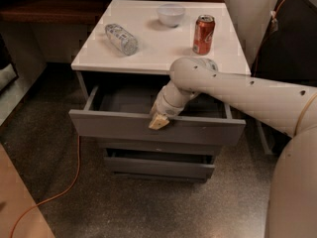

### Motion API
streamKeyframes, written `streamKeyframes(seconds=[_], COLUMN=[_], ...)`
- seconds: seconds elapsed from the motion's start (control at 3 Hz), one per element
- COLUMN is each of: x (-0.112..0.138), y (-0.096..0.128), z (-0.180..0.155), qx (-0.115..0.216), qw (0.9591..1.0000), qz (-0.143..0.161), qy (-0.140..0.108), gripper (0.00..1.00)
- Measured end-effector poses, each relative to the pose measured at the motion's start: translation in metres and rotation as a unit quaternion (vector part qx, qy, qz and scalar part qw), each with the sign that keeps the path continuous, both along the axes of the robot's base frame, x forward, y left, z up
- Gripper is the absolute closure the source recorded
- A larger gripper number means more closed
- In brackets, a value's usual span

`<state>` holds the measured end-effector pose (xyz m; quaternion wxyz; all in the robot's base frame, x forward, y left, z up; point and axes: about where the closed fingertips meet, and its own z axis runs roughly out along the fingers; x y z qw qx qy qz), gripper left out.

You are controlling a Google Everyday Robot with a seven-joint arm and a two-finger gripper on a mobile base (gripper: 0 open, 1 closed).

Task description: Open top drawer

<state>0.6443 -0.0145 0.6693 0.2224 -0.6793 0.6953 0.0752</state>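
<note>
The top drawer (114, 128) is a wide flat grey drawer under the white cabinet top (158, 48). It stands pulled out toward me, and its shallow grey box shows inside. My gripper (159, 121) reaches down from the right over the middle of the drawer's front panel, its tan tip at the panel's upper edge. My white arm (237, 93) crosses above the drawer's right half and hides part of the inside.
On the white top lie a clear plastic bottle (121, 38) on its side, a white bowl (171, 15) and an upright red soda can (203, 34). Two narrower grey drawers (158, 165) sit below. An orange cable (64, 187) runs over the speckled floor at left.
</note>
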Motion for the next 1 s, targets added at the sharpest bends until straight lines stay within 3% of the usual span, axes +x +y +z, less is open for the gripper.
streamKeyframes(seconds=[0.33, 1.0], x=[-0.012, -0.027], y=[-0.002, -0.005], z=[0.004, 0.019], qx=[0.004, 0.015], qw=[1.0, 0.9998], qz=[0.006, 0.01], qy=[0.0, 0.006], gripper=[0.82, 0.28])
